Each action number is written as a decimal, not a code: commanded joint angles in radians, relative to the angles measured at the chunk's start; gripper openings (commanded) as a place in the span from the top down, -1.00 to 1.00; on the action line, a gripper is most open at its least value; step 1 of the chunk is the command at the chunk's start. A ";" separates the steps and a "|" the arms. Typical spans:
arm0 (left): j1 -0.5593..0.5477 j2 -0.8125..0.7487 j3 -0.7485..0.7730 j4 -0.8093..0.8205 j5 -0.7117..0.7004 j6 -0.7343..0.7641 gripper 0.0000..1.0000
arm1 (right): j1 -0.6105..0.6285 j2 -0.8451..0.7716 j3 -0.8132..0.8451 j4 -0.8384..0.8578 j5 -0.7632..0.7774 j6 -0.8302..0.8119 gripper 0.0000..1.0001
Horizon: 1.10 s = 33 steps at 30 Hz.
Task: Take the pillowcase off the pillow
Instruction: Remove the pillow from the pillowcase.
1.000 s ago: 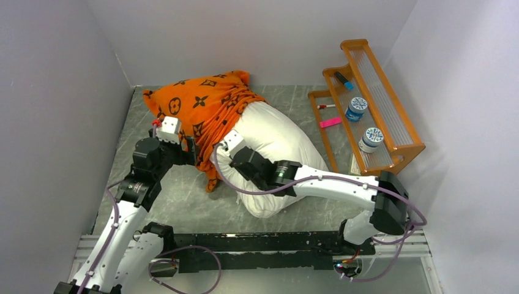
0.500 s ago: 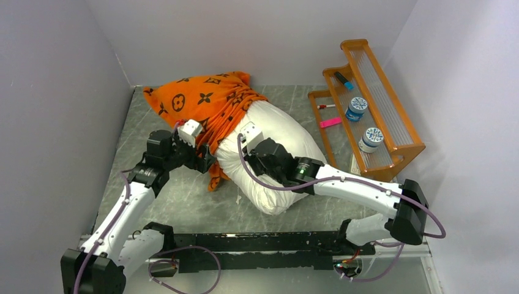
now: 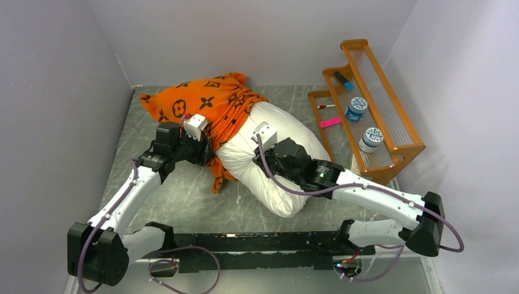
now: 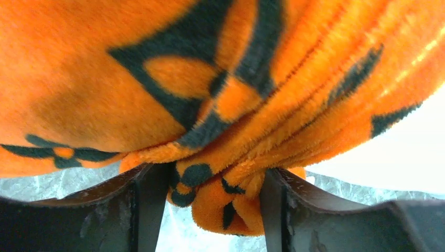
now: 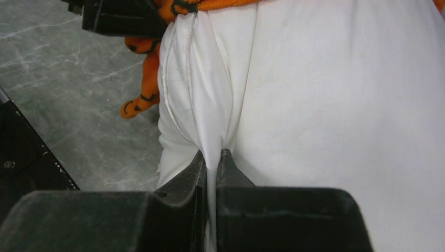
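Observation:
The orange pillowcase [image 3: 202,104] with dark motifs covers the far left end of the white pillow [image 3: 278,196], which lies slantwise across the table. My left gripper [image 3: 209,154] is at the pillowcase's gathered near edge. In the left wrist view its fingers stand apart with a hanging fold of the pillowcase [image 4: 210,79] between them, and the left gripper [image 4: 210,173] is open around it. My right gripper [image 3: 262,152] lies on the pillow's bare middle. The right wrist view shows the right gripper [image 5: 211,157] shut on a pinched ridge of the pillow [image 5: 325,105].
An orange two-step rack [image 3: 392,131] stands at the right with two white jars [image 3: 370,139], a marker and a pink item. White walls close in the grey marbled table [image 3: 165,196] on three sides. The arms' base rail runs along the near edge.
My left arm has moved down and right to the pillowcase's edge, and its jaws have narrowed around the fold. My right arm has drawn the pillow rightward.

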 commanded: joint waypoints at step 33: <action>0.141 0.303 0.475 0.149 -0.728 -0.132 0.90 | -0.013 -0.399 -0.048 -0.186 -0.198 -0.015 1.00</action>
